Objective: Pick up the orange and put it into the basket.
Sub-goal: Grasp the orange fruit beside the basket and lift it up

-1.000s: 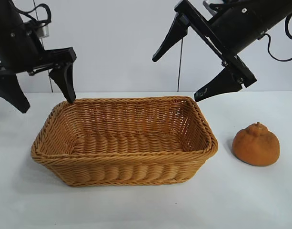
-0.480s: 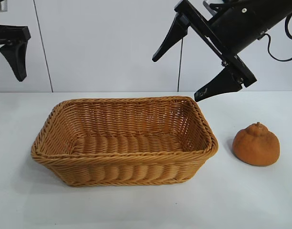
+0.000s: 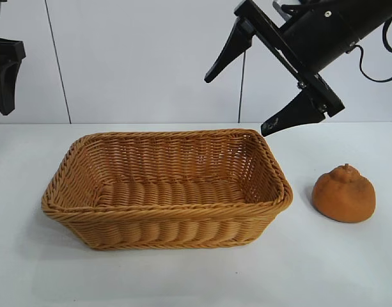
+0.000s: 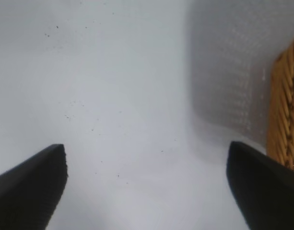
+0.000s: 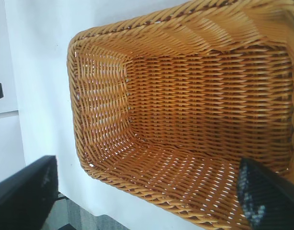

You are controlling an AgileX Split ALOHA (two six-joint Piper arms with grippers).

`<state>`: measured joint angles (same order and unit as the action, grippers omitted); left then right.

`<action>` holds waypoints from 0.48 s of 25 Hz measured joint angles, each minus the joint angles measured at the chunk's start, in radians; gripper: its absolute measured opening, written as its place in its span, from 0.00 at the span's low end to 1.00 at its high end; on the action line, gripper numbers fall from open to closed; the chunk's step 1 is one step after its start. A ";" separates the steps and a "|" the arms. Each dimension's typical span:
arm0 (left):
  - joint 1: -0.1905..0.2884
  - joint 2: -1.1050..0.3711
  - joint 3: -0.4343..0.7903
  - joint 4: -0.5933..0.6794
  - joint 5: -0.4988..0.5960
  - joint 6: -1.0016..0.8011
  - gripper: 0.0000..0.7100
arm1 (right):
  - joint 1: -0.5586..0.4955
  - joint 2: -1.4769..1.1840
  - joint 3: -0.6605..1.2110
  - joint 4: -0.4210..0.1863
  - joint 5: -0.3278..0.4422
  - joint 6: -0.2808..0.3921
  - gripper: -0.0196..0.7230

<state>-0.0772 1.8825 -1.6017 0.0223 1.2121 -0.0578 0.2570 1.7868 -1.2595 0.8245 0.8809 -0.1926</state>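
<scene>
White tabletop (image 3: pixel 349 268) and pale wall panels are forming the setting. The basket (image 3: pixel 167 188) is sitting at the centre of the table, its long axis running left to right in the exterior view, its open mouth facing up. The orange (image 3: pixel 343 193) is resting on the table just beside the basket's right end, apart from it, its knobby top pointing upward and its flat base down. The right gripper (image 3: pixel 247 96) is hanging in the air above the basket's right rear corner, jaws spread wide and holding nothing. The left gripper (image 4: pixel 147 184) is sitting at the far left edge, above bare table beside the basket's end, jaws likewise wide apart. No writing is showing on any item.
</scene>
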 joint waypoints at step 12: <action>0.000 -0.390 0.297 0.000 0.001 0.000 0.91 | 0.000 0.000 0.000 0.000 0.000 0.000 0.96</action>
<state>-0.0772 1.4929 -1.3044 0.0226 1.2132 -0.0578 0.2570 1.7868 -1.2595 0.8245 0.8809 -0.1926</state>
